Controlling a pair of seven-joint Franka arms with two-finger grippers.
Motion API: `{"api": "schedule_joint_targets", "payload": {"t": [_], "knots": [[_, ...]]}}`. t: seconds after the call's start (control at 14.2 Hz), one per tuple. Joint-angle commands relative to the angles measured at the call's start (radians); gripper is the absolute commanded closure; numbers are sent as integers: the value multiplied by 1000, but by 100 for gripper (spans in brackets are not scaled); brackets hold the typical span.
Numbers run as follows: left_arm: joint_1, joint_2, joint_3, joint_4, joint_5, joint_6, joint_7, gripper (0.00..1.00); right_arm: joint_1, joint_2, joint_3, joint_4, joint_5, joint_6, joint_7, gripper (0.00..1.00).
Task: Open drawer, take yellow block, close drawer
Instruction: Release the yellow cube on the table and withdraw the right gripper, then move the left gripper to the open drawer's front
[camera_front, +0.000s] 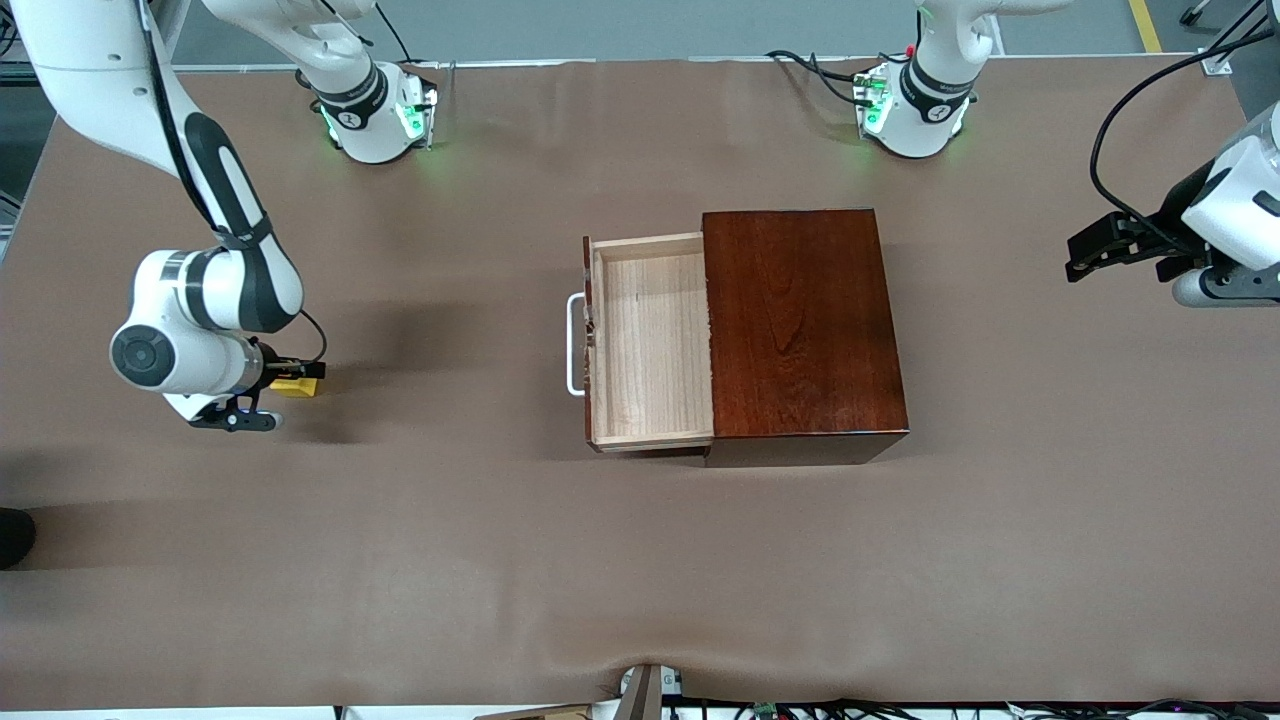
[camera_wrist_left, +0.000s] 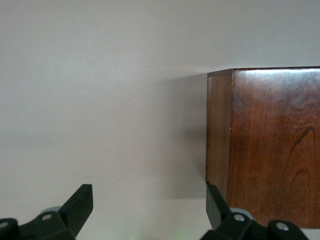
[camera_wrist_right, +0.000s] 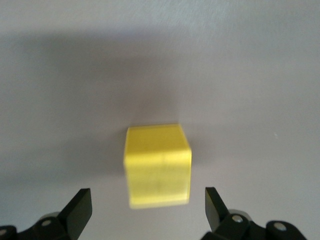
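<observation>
Right gripper: fingers spread, low over the yellow block, not touching it.
Yellow block: sits on the table toward the right arm's end, well apart from the box.
Drawer: pulled out of the dark wooden box, white handle facing the right arm's end.
Left gripper: fingers spread, waits near the left arm's end.

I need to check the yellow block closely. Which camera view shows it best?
The right wrist view: the yellow block sits large between the right gripper's open jaws. The front view shows only a sliver beside that gripper. The left wrist view misses it.
</observation>
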Motion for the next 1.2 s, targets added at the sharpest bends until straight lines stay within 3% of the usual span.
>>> {"api": "schedule_joint_targets", "payload": {"t": [0.0,0.35,0.7,1.13], "knots": [[-1,-12,-1,-5,6,-11,-10,0,13,-11,18,231,-5,-263,10,0],[-2,-12,-1,-3,6,-11,-10,0,34,-7,18,619,86,-479,13,0],[-2,-12,-1,-3,6,-11,-9,0,31,-24,46,865,82,-610,12,0],[-2,-12,-1,-5,7,-11,-9,0,56,-237,43,844,49,-805,12,0]]}}
